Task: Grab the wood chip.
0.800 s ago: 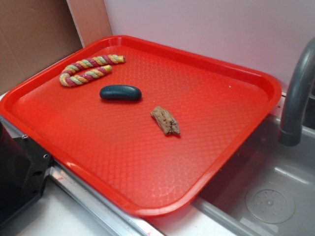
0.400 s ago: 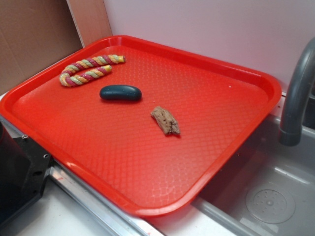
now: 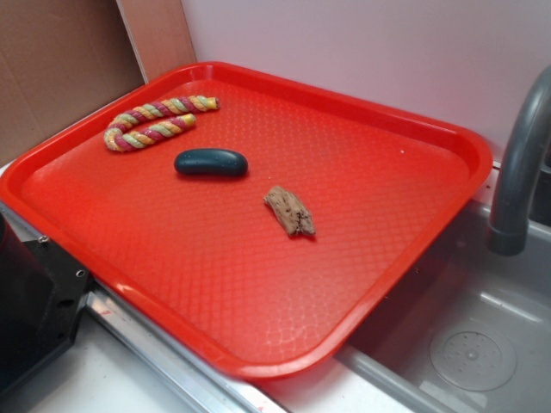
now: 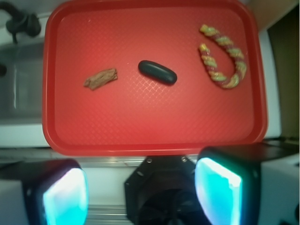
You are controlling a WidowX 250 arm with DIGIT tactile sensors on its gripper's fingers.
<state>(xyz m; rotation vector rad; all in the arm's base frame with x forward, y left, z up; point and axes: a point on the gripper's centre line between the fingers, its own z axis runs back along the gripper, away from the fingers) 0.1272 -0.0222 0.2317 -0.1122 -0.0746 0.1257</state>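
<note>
The wood chip (image 3: 290,211) (image 4: 101,78), a small rough light-brown piece, lies flat near the middle of the red tray (image 3: 405,258) (image 4: 140,136). My gripper (image 4: 140,190) hovers high above the tray's near edge, well short of the chip. It is open, with a wide empty gap between its two pale cyan pads (image 4: 65,197). In the exterior view the gripper itself is out of frame; only the robot's black base (image 3: 34,301) shows at the left.
A dark teal oval (image 3: 211,162) (image 4: 157,72) lies close to the chip. A multicoloured rope (image 3: 155,120) (image 4: 222,56) sits in the tray's far corner. A grey sink basin (image 3: 465,344) with a curved faucet (image 3: 521,163) borders the tray.
</note>
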